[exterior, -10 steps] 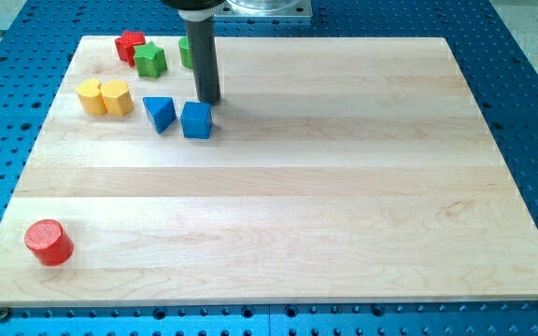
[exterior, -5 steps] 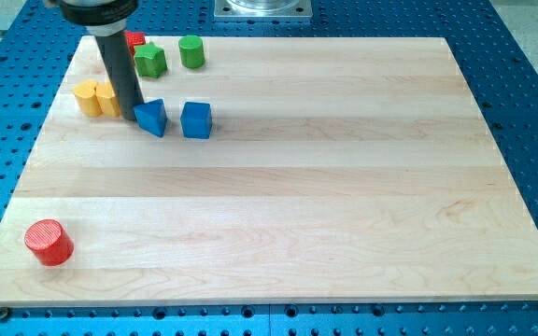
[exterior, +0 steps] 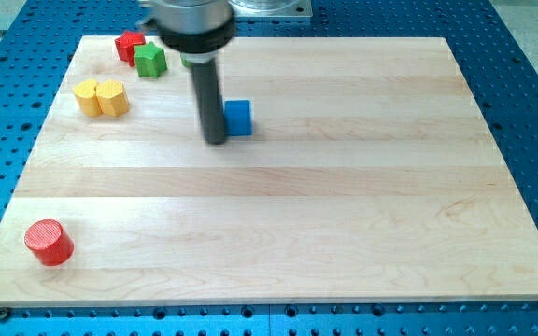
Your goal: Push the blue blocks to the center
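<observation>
A blue cube (exterior: 239, 118) lies on the wooden board (exterior: 344, 215), in its upper half, left of the middle. My tip (exterior: 215, 141) rests on the board right against the cube's left side, slightly lower in the view. The dark rod rises from there and covers what lies behind it. The blue triangular block seen earlier does not show in this view.
A red block (exterior: 129, 45) and a green block (exterior: 150, 60) sit near the top left corner. Two yellow blocks (exterior: 101, 97) lie side by side below them. A red cylinder (exterior: 49, 242) stands at the bottom left. A sliver of green (exterior: 186, 62) shows beside the rod.
My tip swept right from the left side of the blue triangular block to the blue cube's left side. The cube has shifted right. The triangular block is out of sight.
</observation>
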Action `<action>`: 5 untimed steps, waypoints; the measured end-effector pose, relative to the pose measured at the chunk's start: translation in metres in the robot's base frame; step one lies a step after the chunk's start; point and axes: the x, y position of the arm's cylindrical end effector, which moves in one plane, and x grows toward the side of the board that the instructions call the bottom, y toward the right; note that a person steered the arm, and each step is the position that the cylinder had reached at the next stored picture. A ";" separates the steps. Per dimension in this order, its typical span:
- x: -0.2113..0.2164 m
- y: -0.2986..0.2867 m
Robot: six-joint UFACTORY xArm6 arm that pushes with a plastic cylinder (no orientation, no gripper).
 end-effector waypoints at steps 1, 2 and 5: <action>-0.006 -0.053; -0.021 -0.086; -0.044 -0.052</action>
